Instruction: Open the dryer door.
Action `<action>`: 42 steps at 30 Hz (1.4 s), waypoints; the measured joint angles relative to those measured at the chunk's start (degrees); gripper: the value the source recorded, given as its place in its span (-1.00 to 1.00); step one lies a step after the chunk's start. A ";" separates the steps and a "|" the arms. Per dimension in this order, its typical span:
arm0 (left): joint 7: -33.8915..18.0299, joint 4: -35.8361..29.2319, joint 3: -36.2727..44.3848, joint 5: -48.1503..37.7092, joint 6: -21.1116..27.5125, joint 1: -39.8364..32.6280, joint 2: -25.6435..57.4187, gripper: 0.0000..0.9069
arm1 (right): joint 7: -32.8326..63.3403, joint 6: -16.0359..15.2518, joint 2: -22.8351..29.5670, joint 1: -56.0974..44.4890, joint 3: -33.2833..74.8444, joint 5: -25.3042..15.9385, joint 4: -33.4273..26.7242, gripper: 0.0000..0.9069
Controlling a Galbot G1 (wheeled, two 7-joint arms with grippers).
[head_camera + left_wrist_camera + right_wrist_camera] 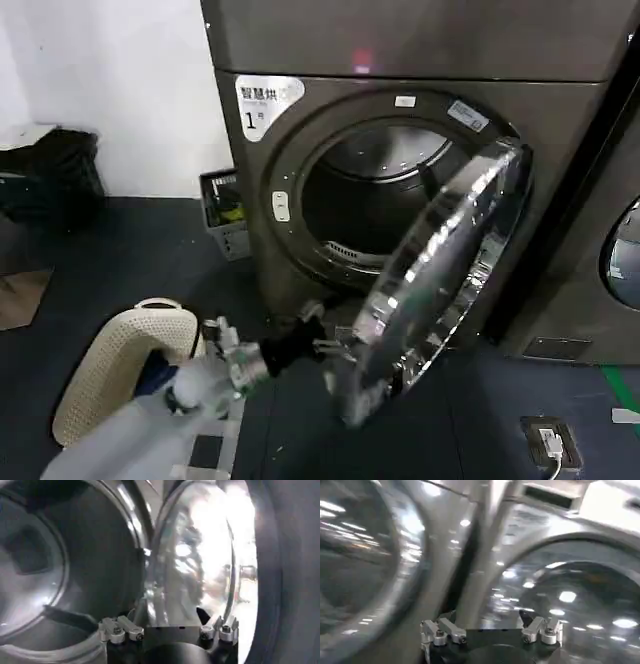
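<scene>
Swinging well out from the machine's front, the large round dryer door (440, 275) with its wide shiny chrome rim and dark centre stands open, hinged on the robot's right side of the opening and angled toward the camera in the head view. Behind it the grey metal drum (375, 195) of the dark grey front-loading dryer (300, 120) is exposed, ringed by the dark porthole frame. A white label with the number 1 (265, 103) sits on the dryer's upper left corner.

The left tool (325, 350), on the end of the white and black left arm (190, 385), reaches in from the lower left and sits at the lower edge of the door's chrome rim; in the left wrist view its two fingers (120, 629) stand apart with the bright rim (200, 570) just ahead of them. Whether they touch the rim cannot be told.

The right tool (490, 630) shows in its own wrist view with fingers spread apart, facing blurred shiny curved metal close by.

A cream perforated laundry basket (120, 365) stands on the dark floor (150, 250) to the left, and a neighbouring machine's round door (622, 255) shows at the right edge.
</scene>
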 joint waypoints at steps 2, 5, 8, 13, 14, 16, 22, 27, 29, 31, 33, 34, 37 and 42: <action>-0.33 0.08 1.39 0.84 -0.30 -0.42 -1.01 1.00 | 2.80 -1.34 -0.53 -0.16 2.77 0.00 -0.41 1.00; -0.68 -0.69 3.02 0.64 -0.42 -0.61 -2.31 1.00 | 7.26 -4.26 -1.54 -0.48 6.61 -0.04 -0.57 1.00; -0.85 -0.90 4.86 0.65 -0.46 -1.22 -3.55 1.00 | 12.37 -6.98 -2.64 -1.08 10.41 0.45 -0.37 1.00; -2.16 -0.96 8.10 0.34 -0.21 -2.98 -5.57 1.00 | 20.06 -8.63 -4.19 -2.21 15.63 1.43 -0.43 1.00; -2.21 -0.81 8.72 0.36 -0.23 -3.39 -6.02 1.00 | 20.97 -8.69 -4.51 -2.48 16.56 1.40 -0.73 1.00; -3.32 -0.75 9.80 -0.34 0.24 -4.27 -6.91 1.00 | 21.81 -8.82 -5.23 -3.21 18.76 1.46 -1.44 1.00; -5.02 1.02 13.98 -0.71 0.22 -8.01 -11.55 1.00 | 22.86 -8.81 -6.20 -5.51 24.86 0.81 -3.33 1.00; -5.05 5.22 17.29 -0.95 -0.07 -11.15 -16.38 1.00 | 24.59 -10.14 -6.39 -6.42 27.46 0.56 -3.16 1.00; -5.03 6.83 18.36 -0.95 -0.08 -12.37 -18.47 1.00 | 24.72 -10.17 -6.57 -6.66 28.53 -0.60 -3.16 1.00; -5.08 8.42 19.15 -0.92 -0.11 -13.47 -20.56 1.00 | 24.99 -10.19 -6.66 -6.67 29.23 -1.13 -3.21 1.00; -5.24 10.05 19.98 -0.95 -0.12 -14.40 -22.80 1.00 | 25.06 -9.97 -6.78 -6.79 29.86 -1.45 -3.47 1.00; -5.28 10.81 20.37 -0.78 -0.12 -14.89 -23.86 1.00 | 25.28 -9.90 -6.85 -6.83 30.23 -1.93 -3.67 1.00; -5.51 13.26 21.49 -0.60 -0.22 -16.26 -27.12 1.00 | 25.82 -9.86 -7.20 -6.96 31.32 -3.13 -4.19 1.00; -7.18 17.49 23.52 -0.54 -0.58 -18.28 -32.11 1.00 | 25.96 -9.88 -7.39 -7.56 33.31 -4.03 -5.14 1.00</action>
